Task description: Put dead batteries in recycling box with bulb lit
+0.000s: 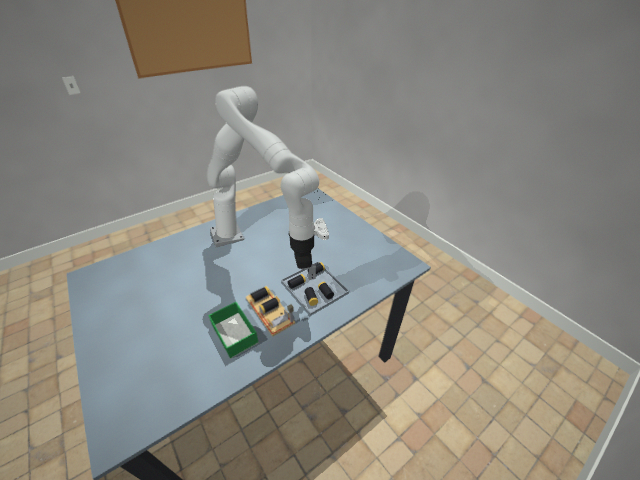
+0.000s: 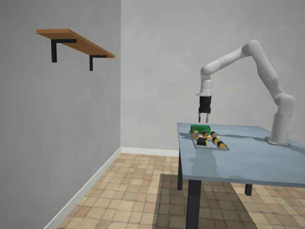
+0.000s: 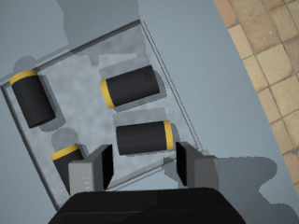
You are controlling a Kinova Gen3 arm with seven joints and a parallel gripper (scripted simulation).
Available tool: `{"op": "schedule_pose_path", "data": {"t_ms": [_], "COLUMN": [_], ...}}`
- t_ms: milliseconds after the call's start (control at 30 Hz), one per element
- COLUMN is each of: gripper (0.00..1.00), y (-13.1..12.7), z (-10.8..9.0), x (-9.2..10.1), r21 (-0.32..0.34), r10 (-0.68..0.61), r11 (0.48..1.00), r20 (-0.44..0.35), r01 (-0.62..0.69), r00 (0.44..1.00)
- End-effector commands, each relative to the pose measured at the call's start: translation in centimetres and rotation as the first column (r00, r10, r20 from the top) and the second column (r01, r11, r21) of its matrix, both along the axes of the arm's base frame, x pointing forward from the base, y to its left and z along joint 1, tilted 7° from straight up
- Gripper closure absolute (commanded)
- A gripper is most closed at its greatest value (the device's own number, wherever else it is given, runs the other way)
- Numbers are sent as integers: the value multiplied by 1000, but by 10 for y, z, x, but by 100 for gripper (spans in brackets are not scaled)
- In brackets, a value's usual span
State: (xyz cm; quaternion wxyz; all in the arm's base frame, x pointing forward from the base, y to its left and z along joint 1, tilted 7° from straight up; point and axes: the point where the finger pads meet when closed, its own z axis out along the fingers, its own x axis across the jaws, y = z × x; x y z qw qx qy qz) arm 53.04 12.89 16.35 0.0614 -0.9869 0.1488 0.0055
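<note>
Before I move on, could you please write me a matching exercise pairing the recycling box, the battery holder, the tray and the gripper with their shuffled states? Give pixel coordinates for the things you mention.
Things:
1. Recycling box (image 1: 242, 346) (image 2: 199, 130)
2. Battery holder (image 1: 281, 313) (image 2: 217, 138)
3. Tray (image 1: 299, 292) (image 2: 211, 149) (image 3: 81, 100)
4. Gripper (image 1: 311, 274) (image 2: 203, 121) (image 3: 144, 158)

States:
A. Grey, with four batteries (image 1: 296, 281) (image 2: 202, 141) (image 3: 144, 138) lying in it
B. Open, with nothing between its fingers
C. Green, with no battery seen inside
D. Bears two batteries (image 1: 259, 294) (image 2: 204, 133)

Right pairs: 1-C, 2-D, 3-A, 4-B
</note>
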Motion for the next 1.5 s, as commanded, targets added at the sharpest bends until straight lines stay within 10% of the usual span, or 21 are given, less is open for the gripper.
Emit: {"op": "schedule_pose_path", "data": {"t_ms": [0,667,1467], "gripper": [10,10,10], "y": [2,2,2], "z": [2,2,2], "x": [0,0,0], "r21": [-1,-4,-27], "r10": [-13,-313,-683], "r11": [1000,950,729], "r20": [2,-36,-83], "r01": [13,314,684], "r00": [1000,949,725]}}
